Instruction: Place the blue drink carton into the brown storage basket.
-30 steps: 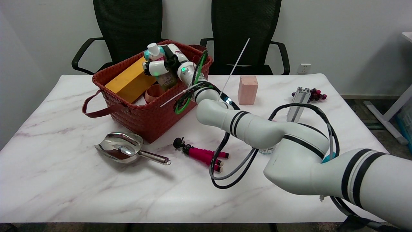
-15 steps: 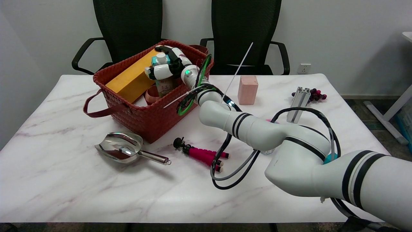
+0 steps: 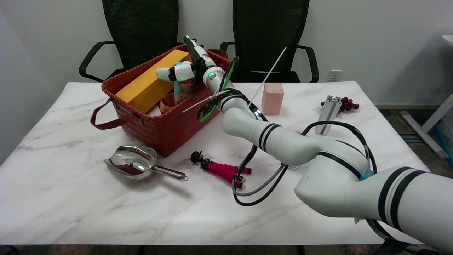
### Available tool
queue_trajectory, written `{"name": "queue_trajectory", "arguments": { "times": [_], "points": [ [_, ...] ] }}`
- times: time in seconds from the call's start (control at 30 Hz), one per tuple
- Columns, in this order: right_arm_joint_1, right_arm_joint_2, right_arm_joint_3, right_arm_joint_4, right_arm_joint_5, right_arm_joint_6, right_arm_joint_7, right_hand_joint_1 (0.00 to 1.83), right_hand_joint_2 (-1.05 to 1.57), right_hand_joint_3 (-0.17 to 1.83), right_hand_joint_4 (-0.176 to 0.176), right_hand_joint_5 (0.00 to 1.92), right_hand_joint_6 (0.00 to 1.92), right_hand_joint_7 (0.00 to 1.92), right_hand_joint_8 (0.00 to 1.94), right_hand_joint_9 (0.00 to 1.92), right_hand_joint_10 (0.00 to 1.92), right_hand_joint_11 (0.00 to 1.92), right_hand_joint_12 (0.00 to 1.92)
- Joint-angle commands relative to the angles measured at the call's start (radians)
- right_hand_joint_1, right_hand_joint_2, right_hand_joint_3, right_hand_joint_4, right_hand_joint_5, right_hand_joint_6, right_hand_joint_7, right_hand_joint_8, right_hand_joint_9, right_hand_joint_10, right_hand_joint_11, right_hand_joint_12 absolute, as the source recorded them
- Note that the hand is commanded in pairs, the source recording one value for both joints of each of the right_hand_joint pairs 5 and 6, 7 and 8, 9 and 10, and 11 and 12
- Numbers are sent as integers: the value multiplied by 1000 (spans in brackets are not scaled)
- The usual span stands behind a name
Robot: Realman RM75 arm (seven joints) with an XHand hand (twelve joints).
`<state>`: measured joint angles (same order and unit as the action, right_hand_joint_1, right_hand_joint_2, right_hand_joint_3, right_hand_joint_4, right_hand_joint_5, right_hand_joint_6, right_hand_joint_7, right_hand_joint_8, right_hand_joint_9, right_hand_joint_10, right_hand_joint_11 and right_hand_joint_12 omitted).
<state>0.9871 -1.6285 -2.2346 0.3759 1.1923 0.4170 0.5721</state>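
The white-and-black robot hand (image 3: 189, 69) reaches over the woven brown storage basket (image 3: 159, 120) with fingers apparently spread off the upright blue drink carton (image 3: 183, 86) standing inside beneath it, seemingly just released.

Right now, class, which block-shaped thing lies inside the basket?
The long yellow block, leaning in the brown basket; the pink block stands upright on the table.

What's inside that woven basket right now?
Inside the basket: a long yellow box, a small round brown cup, and the drink carton with the robot hand around it. The basket's floor and the carton's base are hidden.
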Motion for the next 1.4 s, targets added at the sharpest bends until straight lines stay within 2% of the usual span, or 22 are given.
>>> {"name": "queue_trajectory", "arguments": {
  "times": [0.03, 0.3, 0.53, 0.87, 1.07, 1.4],
  "points": [
    [-31, 51, 38, 141, -1, 158, -9, 1120, 70, 866, 0, 0, 0, 99, 99, 0, 0, 0, 0],
    [-71, 96, 88, 275, 1, 198, -141, 1114, 160, 810, 0, 0, 0, 89, 89, 0, 0, 0, 0],
    [-124, 138, 103, 381, 3, 275, -173, 1111, 261, 788, 0, 0, 0, 97, 97, 0, 0, 0, 0],
    [-291, 237, 128, 688, 178, 369, -443, 1117, 300, 822, 0, 0, 0, 104, 104, 39, 39, 0, 0],
    [-408, 279, 127, 831, 182, 483, -492, 1116, 351, 832, 0, 0, 0, 114, 114, 65, 65, 0, 0],
    [-599, 328, 128, 1050, 207, 582, -634, 1121, 398, 891, 0, 0, 0, 139, 139, 96, 96, 0, 0]
  ]
}}
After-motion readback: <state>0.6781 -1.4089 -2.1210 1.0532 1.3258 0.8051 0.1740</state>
